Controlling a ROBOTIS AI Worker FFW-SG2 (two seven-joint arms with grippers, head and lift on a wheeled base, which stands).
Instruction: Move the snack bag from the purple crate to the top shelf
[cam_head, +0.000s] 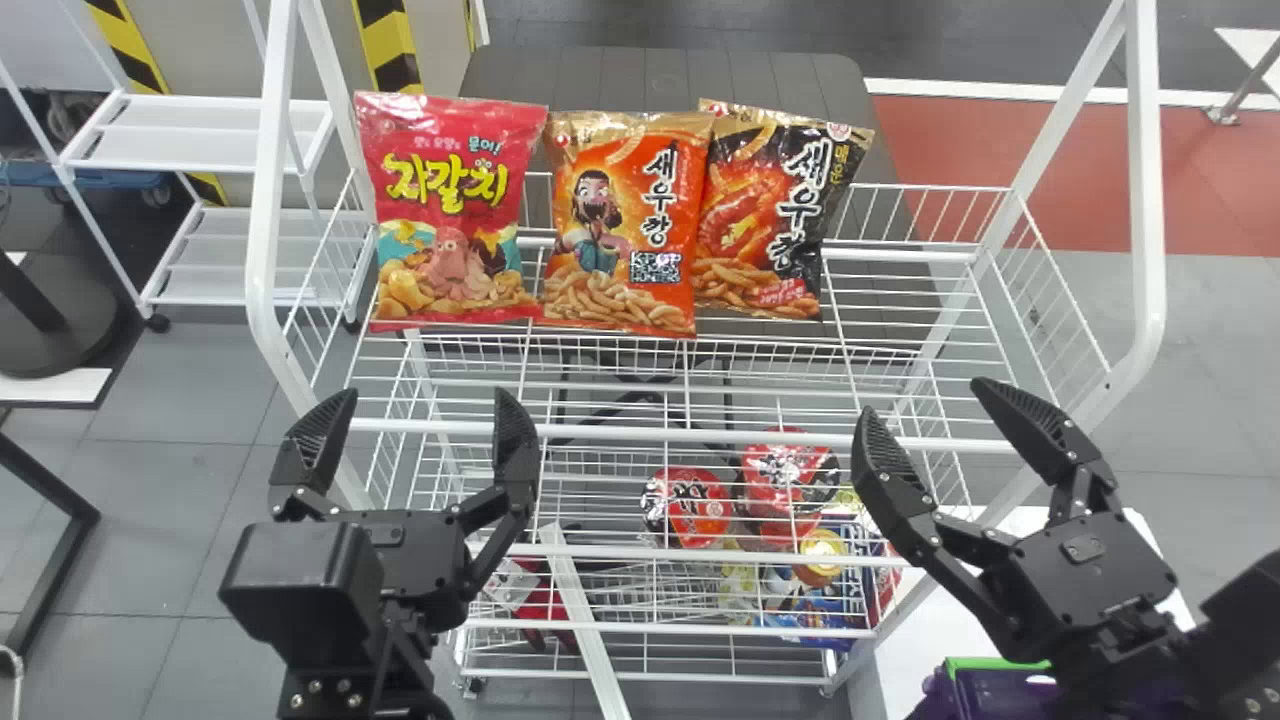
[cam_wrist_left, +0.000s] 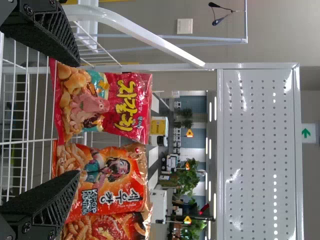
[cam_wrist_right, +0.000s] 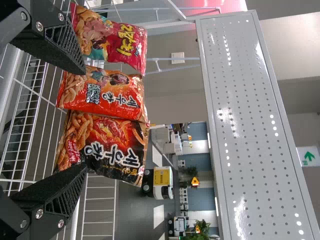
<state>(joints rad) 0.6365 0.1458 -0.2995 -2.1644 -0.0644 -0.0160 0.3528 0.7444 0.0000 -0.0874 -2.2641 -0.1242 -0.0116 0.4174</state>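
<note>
Three snack bags stand side by side at the back of the top shelf: a red bag at left, an orange bag in the middle and a black-and-orange bag at right. My left gripper is open in front of the shelf's left part, holding nothing. My right gripper is also open, at the shelf's front right. The purple crate shows partly at the bottom right, largely behind my right arm. Both wrist views show their own open gripper, left and right, with the bags beyond.
Below the top shelf, red-lidded cups and other packets lie on lower wire levels. The rack's white side posts rise at both sides. A white table holds the crate, and another white shelf stands at back left.
</note>
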